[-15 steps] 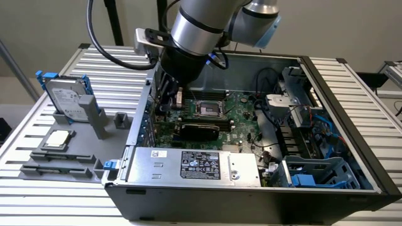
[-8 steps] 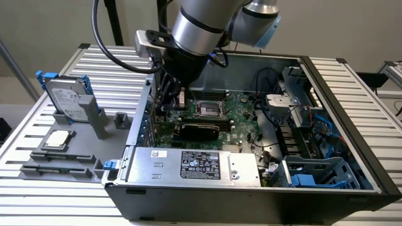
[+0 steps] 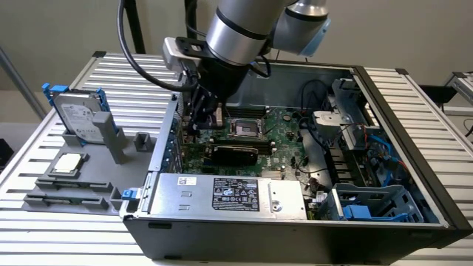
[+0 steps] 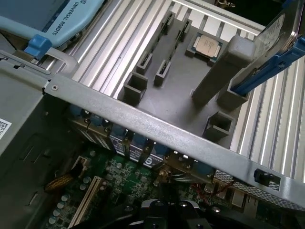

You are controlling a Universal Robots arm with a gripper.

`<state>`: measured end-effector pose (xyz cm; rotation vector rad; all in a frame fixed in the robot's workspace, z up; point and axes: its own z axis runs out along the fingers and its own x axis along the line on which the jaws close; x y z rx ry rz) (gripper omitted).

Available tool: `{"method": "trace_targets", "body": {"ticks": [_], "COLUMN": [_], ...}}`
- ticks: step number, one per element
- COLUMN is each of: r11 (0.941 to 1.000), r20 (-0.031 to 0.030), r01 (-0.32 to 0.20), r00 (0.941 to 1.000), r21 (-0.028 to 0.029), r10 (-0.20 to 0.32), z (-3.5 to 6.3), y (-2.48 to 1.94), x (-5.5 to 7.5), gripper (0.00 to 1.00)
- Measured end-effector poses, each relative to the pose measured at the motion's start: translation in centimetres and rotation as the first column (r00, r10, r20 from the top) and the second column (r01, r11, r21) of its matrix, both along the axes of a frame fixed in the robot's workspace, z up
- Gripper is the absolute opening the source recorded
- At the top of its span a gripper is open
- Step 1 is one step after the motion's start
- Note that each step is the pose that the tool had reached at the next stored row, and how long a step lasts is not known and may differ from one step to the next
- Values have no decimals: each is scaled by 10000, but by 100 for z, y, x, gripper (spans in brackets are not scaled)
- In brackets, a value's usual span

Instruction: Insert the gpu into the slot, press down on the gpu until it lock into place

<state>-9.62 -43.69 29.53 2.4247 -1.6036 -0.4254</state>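
An open computer case [image 3: 414,166] is lying on its side on a slatted aluminium table [image 3: 443,94], and it is holding a green motherboard [image 3: 284,133], a silver labelled power supply [image 3: 229,195] along its near wall, and a blue-grey drive cage [image 3: 369,202] at the exterior view's right. The robot arm [image 3: 240,27] is reaching down into the case near its wall on the exterior view's left, and the gripper [image 3: 209,113] is hanging just above the motherboard; its fingers are shut on nothing. The gpu [image 3: 235,151], a flat black card, is lying across the motherboard between the CPU socket [image 3: 245,128] and the power supply. Outside the case, a grey fixture tray [image 3: 111,166] is carrying an upright hard drive in a blue frame [image 3: 77,113] and a loose processor chip [image 3: 68,163].
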Motion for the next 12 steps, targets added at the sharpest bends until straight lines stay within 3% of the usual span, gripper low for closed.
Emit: {"method": "trace_targets", "body": {"ticks": [4, 12], "r11": [9998, 9995], "r20": [2, 1], "r01": [-182, -299], "r00": [9998, 9996], "r21": [121, 135], "r10": [182, 299], "z": [1, 2], "y": [0, 0], "x": [28, 36], "gripper": [11, 11]}}
